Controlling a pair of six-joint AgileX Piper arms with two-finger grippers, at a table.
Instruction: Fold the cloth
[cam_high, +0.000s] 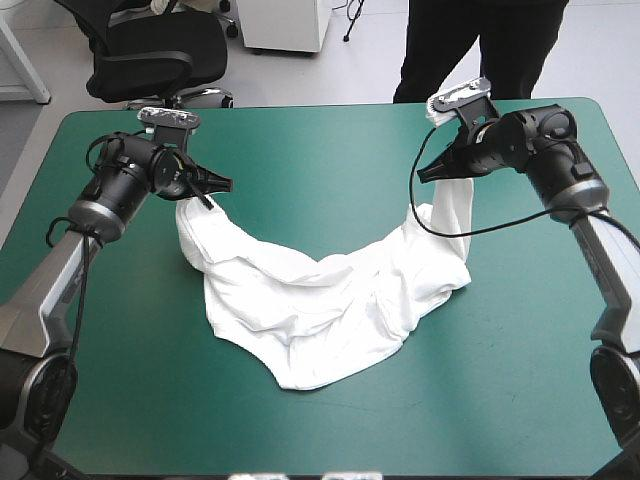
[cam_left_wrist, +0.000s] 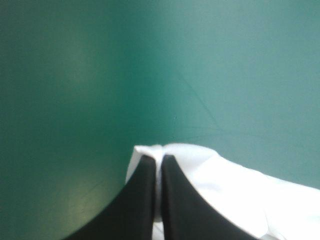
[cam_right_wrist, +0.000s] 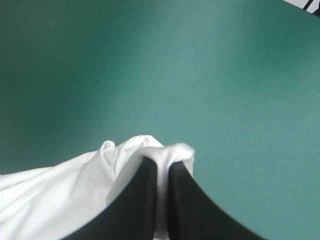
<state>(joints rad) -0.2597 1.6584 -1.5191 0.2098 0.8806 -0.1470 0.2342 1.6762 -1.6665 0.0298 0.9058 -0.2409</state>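
Note:
The white T-shirt (cam_high: 320, 300) hangs between both arms, lifted at its two ends and sagging in a crumpled curve onto the teal-green table (cam_high: 300, 150). My left gripper (cam_high: 205, 190) at the table's left is shut on one end of it; in the left wrist view the black fingers (cam_left_wrist: 142, 195) pinch a white edge of the T-shirt (cam_left_wrist: 210, 170). My right gripper (cam_high: 435, 170) at the far right is shut on the other end, which drapes down from it. In the right wrist view white cloth (cam_right_wrist: 75, 185) bulges out between and over the fingertips (cam_right_wrist: 150, 185).
A person stands just beyond the table's far edge (cam_high: 470, 50), not over the top. A black office chair (cam_high: 150, 50) stands beyond the far left corner. Bare teal-green cover shows ahead of both grippers (cam_left_wrist: 200, 75) and along the near edge (cam_high: 450, 400).

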